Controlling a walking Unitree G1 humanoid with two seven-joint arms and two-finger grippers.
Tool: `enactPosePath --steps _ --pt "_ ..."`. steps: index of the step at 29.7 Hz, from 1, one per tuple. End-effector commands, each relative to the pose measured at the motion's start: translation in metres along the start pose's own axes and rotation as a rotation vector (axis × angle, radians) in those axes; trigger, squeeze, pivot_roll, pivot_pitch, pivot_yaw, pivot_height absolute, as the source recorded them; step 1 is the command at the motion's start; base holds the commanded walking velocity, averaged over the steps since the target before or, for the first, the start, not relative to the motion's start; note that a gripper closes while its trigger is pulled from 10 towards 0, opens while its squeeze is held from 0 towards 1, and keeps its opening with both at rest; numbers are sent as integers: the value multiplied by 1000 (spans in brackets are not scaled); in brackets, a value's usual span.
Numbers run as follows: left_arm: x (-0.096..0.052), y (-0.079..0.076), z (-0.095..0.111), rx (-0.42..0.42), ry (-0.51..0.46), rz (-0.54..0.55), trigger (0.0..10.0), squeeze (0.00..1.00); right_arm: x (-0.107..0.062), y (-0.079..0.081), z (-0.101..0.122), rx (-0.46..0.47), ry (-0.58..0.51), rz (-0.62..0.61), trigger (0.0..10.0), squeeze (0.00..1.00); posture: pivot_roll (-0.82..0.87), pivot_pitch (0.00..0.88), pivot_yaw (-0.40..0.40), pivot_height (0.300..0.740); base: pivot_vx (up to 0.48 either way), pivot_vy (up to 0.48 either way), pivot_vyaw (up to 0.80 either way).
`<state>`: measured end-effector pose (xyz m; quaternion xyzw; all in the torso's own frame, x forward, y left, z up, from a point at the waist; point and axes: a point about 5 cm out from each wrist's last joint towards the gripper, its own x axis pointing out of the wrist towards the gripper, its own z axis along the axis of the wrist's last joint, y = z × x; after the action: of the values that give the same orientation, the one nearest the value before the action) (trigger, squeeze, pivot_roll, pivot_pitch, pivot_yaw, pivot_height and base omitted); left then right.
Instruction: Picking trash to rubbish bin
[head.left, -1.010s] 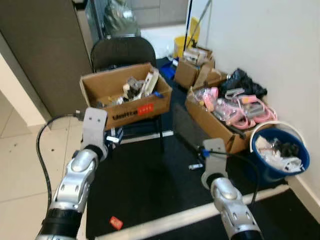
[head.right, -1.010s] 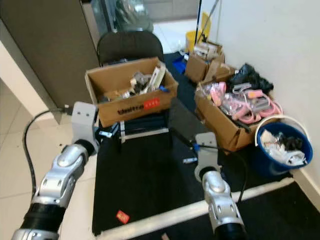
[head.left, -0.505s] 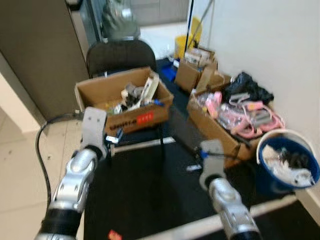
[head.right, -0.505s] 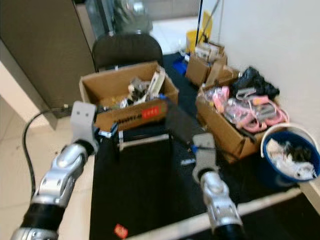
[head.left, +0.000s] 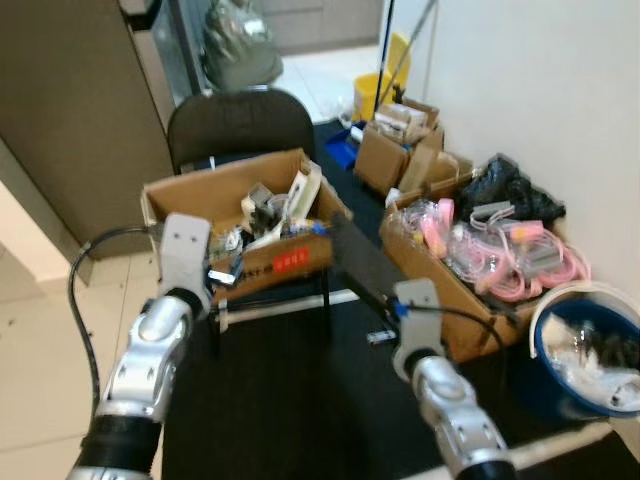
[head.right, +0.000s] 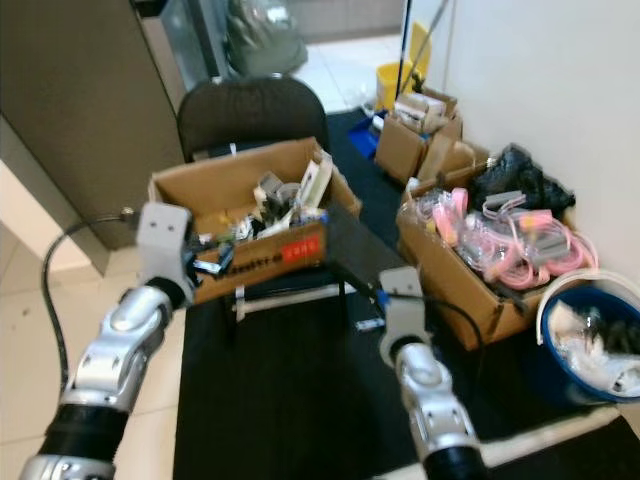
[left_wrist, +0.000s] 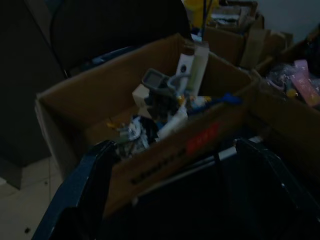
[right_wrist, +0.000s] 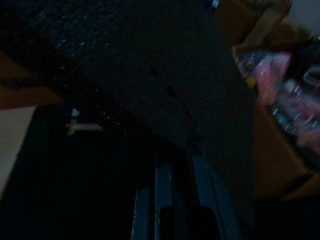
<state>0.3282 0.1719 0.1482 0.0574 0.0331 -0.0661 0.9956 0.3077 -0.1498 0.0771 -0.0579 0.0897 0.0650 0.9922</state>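
Toward the lower right of the head views stands the blue rubbish bin (head.left: 585, 350), a round tub with a pale hoop handle, against the white wall (head.left: 540, 90). It holds a heap of white and dark crumpled trash (head.right: 605, 350) reaching near its rim.

The left gripper (left_wrist: 165, 200) is raised at centre left of the frame, in front of a cardboard box (head.left: 240, 235) that rests on a black chair (head.left: 240, 125). In the left wrist view its two black fingers (left_wrist: 85, 185) stand wide apart with nothing between them, framing the box, which carries a red label and is full of mixed clutter. The right gripper (right_wrist: 172, 192) is held low at centre frame over the black mat (head.left: 280, 400); in the dark right wrist view its fingers lie close together and nearly parallel, holding a flat black board.

A second cardboard box (head.left: 470, 270) of pink coiled items sits just beside the bin, with a black bag (head.left: 515, 190) behind it. Smaller boxes (head.left: 395, 145) and a yellow bucket (head.left: 375, 90) fill the upper centre.
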Motion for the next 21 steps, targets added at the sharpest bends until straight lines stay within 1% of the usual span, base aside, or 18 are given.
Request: enactPosePath --steps 1,2,6,15,16,21 --pt "-2 5 -6 5 24 17 10000 0 -1 9 -3 8 8 23 10000 0 27 130 55 740 398 0 0" --pt "-2 5 -6 5 24 17 10000 0 -1 9 -3 8 7 21 10000 0 26 132 55 740 398 0 0" --pt "-2 5 -6 5 24 19 10000 0 -1 9 -3 10 6 19 10000 0 27 129 55 740 400 0 420" --pt "-2 5 -5 6 21 22 10000 0 1 7 -1 10 -3 19 10000 0 27 131 55 740 398 0 645" --pt "-2 5 -5 8 22 22 10000 0 1 7 -1 47 -5 11 10000 0 28 131 54 740 401 0 0" --pt "-2 6 -5 9 22 25 10000 0 2 6 2 52 -14 10 10000 0 28 130 54 740 399 0 0"
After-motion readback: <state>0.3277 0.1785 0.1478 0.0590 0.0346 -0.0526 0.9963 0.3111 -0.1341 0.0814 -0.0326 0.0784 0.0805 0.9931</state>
